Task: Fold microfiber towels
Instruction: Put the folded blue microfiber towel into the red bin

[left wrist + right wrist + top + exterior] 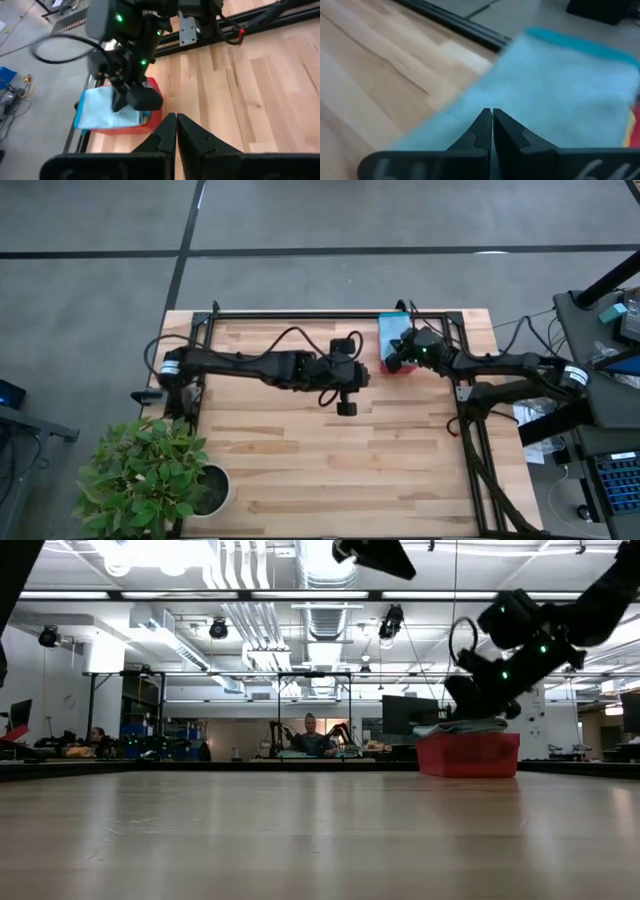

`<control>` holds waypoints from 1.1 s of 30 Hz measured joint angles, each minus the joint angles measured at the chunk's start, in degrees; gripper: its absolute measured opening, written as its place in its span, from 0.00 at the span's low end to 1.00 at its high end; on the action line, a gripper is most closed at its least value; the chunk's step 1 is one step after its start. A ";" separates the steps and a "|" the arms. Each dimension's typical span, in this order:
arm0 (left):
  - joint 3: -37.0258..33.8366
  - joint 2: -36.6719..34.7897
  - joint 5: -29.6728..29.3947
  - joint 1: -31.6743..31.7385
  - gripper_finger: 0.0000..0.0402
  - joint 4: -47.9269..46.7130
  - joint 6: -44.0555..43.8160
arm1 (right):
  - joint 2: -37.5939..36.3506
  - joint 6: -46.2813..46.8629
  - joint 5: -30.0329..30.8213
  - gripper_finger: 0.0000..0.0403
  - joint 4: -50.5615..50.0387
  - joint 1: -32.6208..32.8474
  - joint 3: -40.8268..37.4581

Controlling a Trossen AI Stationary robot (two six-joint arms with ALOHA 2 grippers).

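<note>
Under the right gripper point(131, 97), stacked microfiber towels point(102, 109), lower ones hidden.

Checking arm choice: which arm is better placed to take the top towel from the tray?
Right. The right hand hovers shut over the light blue towel in the red tray; the left hand, also shut, waits mid-table beside it.
</note>
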 joint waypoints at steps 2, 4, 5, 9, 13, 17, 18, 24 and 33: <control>0.00 -0.82 -0.95 -0.83 0.00 -1.11 -0.14 | 1.61 0.36 0.41 0.02 2.06 -1.14 -1.95; 0.00 -1.57 -2.26 -1.68 0.00 -1.82 -0.14 | 3.04 0.56 0.58 0.02 4.77 -2.05 -3.66; 0.00 -1.80 -2.73 -2.08 0.00 -1.80 -0.14 | 3.74 0.58 0.63 0.02 6.36 -2.28 -4.35; 0.00 -2.79 -3.63 -3.24 0.00 -1.86 -0.14 | 5.25 0.91 0.61 0.02 9.01 -2.71 -5.54; 0.00 -3.90 -3.92 -3.86 0.00 -3.18 -0.16 | 3.93 1.72 0.36 0.02 7.87 -2.56 -4.74; 0.00 -5.20 -5.94 -4.60 0.00 -5.18 -0.27 | 1.03 2.64 0.15 0.02 5.25 -2.57 -1.96; 0.00 -5.59 -6.54 -4.84 0.00 -5.90 -0.27 | 0.36 2.45 0.15 0.02 3.64 -2.60 -0.83; -0.02 -6.68 -7.66 -5.61 0.00 -9.17 -0.71 | 0.50 -2.03 0.24 0.02 -3.67 -3.95 7.28; -0.44 -8.81 -7.88 -6.61 0.00 -12.22 -3.31 | 11.46 -6.71 -0.34 0.02 5.00 -12.02 10.06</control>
